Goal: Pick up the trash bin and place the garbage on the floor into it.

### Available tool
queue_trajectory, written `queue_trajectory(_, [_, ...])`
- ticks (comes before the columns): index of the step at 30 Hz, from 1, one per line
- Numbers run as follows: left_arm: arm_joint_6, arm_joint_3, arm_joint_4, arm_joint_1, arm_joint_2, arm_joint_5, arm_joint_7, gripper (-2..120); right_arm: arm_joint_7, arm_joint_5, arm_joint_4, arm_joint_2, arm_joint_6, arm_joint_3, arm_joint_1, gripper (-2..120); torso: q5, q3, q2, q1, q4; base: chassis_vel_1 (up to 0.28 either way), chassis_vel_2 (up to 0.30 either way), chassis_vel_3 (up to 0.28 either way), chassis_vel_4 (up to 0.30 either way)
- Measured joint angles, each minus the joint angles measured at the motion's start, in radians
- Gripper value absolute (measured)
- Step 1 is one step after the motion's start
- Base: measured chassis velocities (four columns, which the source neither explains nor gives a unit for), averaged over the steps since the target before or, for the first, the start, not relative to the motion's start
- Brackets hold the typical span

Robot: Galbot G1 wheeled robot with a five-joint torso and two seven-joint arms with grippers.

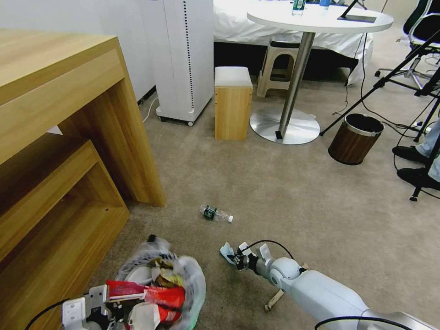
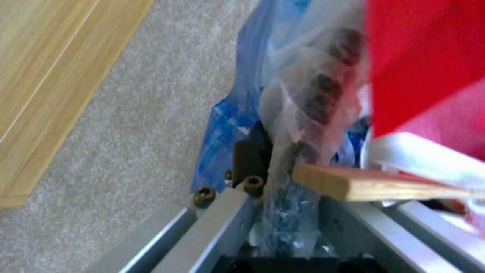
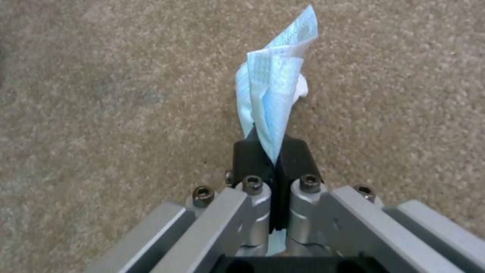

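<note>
On beige carpet (image 1: 284, 192) beside a wooden desk (image 1: 59, 137), I see my left gripper (image 1: 98, 307) clamped on the bin's (image 1: 183, 284) bag, litter heaped inside. My right gripper (image 1: 234, 257) pinches a blue mask (image 3: 273, 94) just above the floor. A bottle (image 1: 215, 213) lies ahead; a brown bin (image 1: 355, 139) stands by a round table (image 1: 321, 18).

Hotel-like bedroom; bed (image 1: 256, 20); carpet (image 1: 284, 192)

Three views, all aimed down at the floor (image 1: 275, 183).
Your head camera looks forward from above; both wrist cameras sit close behind their fingers, sharing that carpet.
</note>
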Motion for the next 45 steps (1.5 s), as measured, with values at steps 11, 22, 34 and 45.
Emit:
queue_trajectory(11, [-0.003, -0.032, -0.05, -0.004, 0.022, -0.111, -0.048, 0, -0.071, -0.041, 0.013, -0.01, 0.078, 0.002, -0.007, 0, 0.0, 0.0, 0.0, 0.0, -0.0001, 0.0, 0.0, 0.0, 0.0])
queue_trajectory(22, [-0.003, -0.057, -0.089, 0.014, 0.037, -0.163, -0.068, 0, -0.167, -0.07, 0.03, 0.007, 0.228, 0.062, -0.003, 0, 0.0001, 0.0, 0.0, 0.0, 0.0, 0.0, 0.0, 0.0, 0.0])
queue_trajectory(34, [-0.004, -0.063, -0.088, 0.01, 0.04, -0.166, -0.072, 0, -0.448, 0.143, 0.133, 0.02, 0.384, 0.255, 0.058, 0, 0.0, 0.0, 0.0, 0.0, 0.0001, 0.0, 0.0, 0.0, 0.0])
queue_trajectory(45, [-0.007, -0.084, -0.1, 0.01, 0.05, -0.19, -0.08, 0, -0.732, 0.382, 0.317, -0.057, 0.37, 0.227, 0.159, 0, -0.0001, 0.0, 0.0, 0.0, -0.0001, 0.0, 0.0, 0.0, 0.0])
